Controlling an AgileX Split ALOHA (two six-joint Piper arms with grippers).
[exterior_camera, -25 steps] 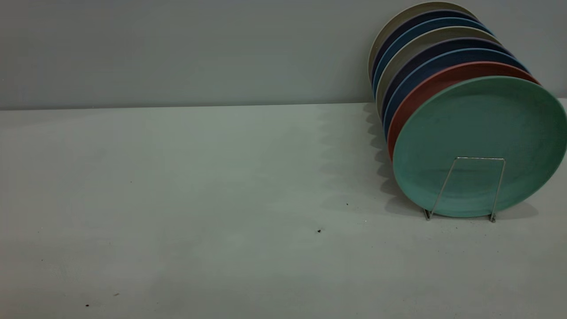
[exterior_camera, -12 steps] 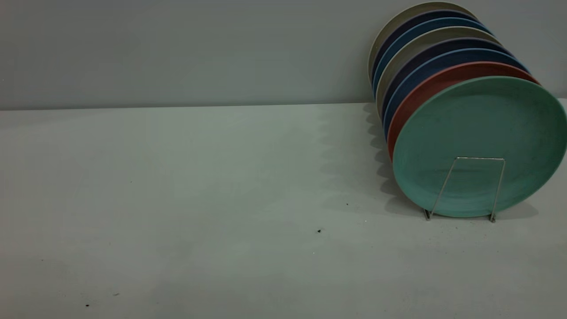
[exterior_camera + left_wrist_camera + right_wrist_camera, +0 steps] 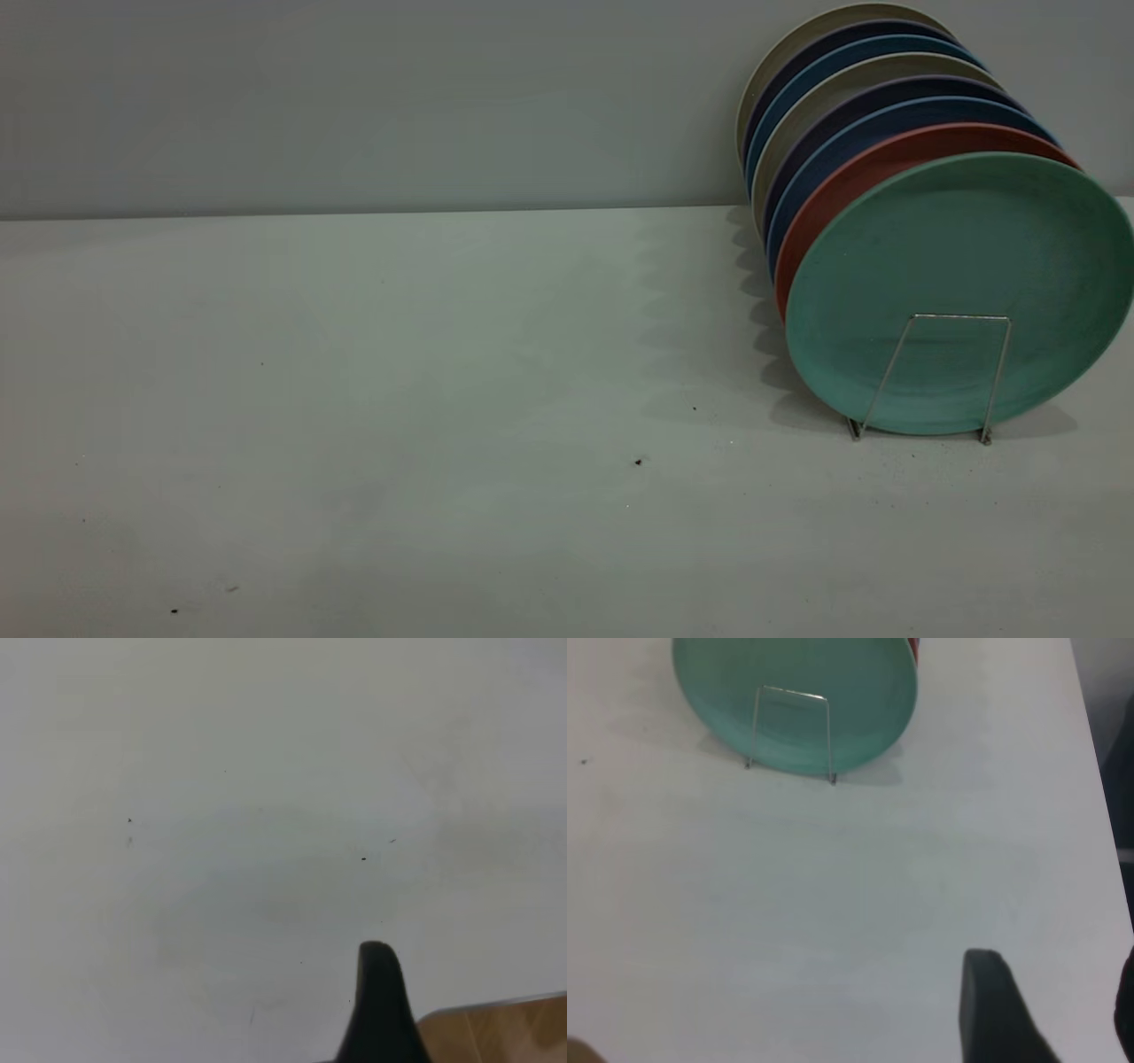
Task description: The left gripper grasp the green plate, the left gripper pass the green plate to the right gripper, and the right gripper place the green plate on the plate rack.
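The green plate point(image 3: 961, 248) stands upright at the front of a row of plates in the plate rack point(image 3: 961, 316), at the far right of the table. One silver wire loop crosses its lower face. In the right wrist view the green plate point(image 3: 859, 691) and the rack loop point(image 3: 796, 693) lie some way off from my right gripper point(image 3: 1059, 992), which is open and empty above bare table. My left gripper point(image 3: 381, 992) hovers over bare table with nothing in it. Neither gripper shows in the exterior view.
Behind the green plate stand a salmon-pink plate point(image 3: 850, 177) and several blue, dark and beige plates point(image 3: 842, 80). The table's edge point(image 3: 1099, 815) runs past the right gripper. A wooden surface point(image 3: 496, 1028) shows beyond the table edge by the left gripper.
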